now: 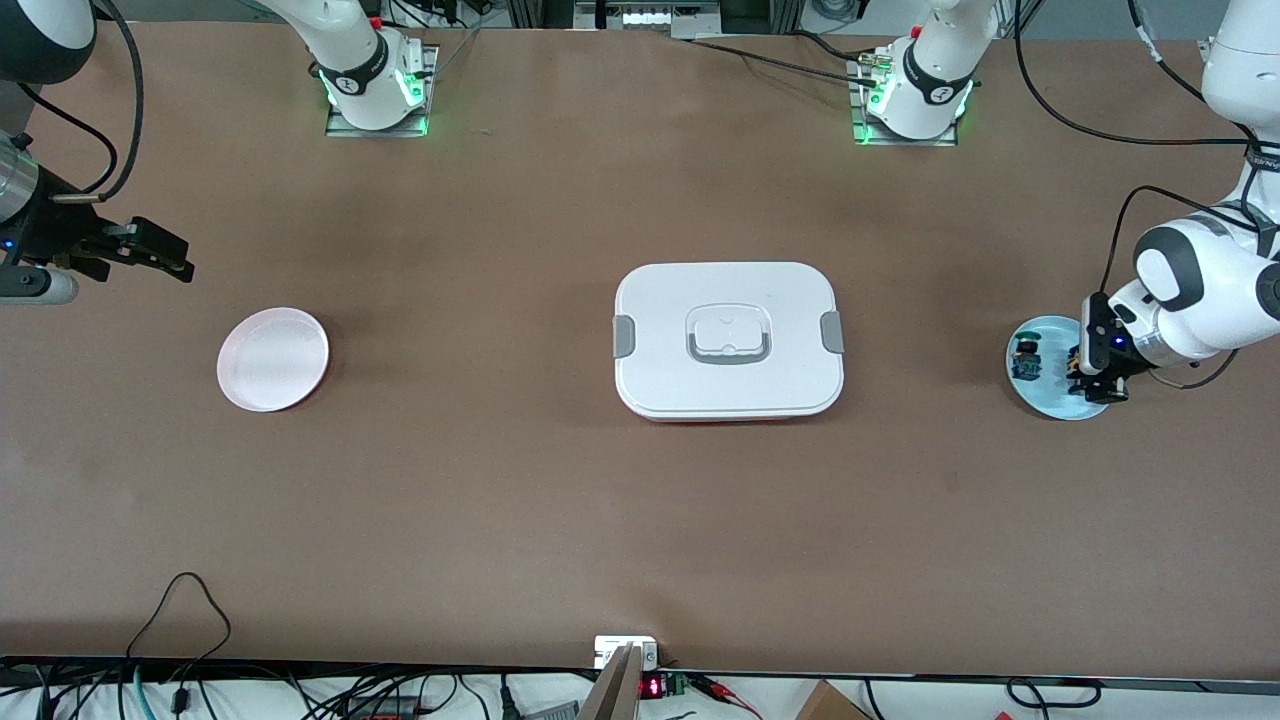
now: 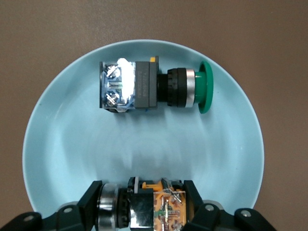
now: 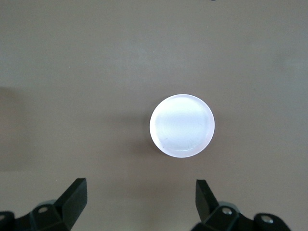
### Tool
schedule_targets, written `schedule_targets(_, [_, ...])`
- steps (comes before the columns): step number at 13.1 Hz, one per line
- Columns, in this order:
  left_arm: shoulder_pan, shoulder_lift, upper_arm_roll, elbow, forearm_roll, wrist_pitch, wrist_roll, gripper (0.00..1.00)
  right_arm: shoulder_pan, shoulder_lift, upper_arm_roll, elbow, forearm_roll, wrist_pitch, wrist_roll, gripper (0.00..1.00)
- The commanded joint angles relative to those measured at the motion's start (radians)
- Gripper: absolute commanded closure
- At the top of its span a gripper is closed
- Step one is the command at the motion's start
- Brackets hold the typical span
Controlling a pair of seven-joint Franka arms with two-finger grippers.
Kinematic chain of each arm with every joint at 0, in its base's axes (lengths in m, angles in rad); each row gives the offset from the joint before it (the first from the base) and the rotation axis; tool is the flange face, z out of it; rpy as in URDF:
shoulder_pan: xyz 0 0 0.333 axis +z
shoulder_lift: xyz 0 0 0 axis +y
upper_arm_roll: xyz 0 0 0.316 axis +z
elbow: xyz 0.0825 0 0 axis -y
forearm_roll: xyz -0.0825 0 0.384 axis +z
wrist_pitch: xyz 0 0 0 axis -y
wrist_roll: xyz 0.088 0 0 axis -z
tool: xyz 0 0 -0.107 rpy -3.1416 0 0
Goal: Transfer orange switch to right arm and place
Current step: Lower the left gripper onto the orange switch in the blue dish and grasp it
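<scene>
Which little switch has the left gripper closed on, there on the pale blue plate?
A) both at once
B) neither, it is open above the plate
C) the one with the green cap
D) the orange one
D: in the left wrist view the left gripper is shut on the orange switch, its fingers pressing either end, while the green-capped switch lies apart and untouched on the blue plate.
</scene>
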Motion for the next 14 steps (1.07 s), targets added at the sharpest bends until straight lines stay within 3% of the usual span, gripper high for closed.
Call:
schedule_targets(1, [0.024,0.008,-0.014,0.03,-0.009,-0.027,0.018,1.0,-0.001,0.005,0.005,0.02,0.008,-0.019,-0.001,0.0])
schedule_targets(7, [0.015,0.008,-0.035,0.247,-0.087,-0.363,0.015,1.0,-0.004,0.002,0.004,0.021,0.008,-0.022,-0.001,0.0])
schedule_targets(10, [0.0,0.007,-0.045,0.292,-0.228,-0.528,0.014,1.0,-0.004,-0.004,0.004,0.023,0.006,-0.069,-0.006,0.0])
schedule_targets(14, [-0.011,0.01,-0.156,0.384,-0.408,-0.754,-0.078,1.0,-0.002,0.001,0.004,0.03,0.0,-0.062,0.007,0.0])
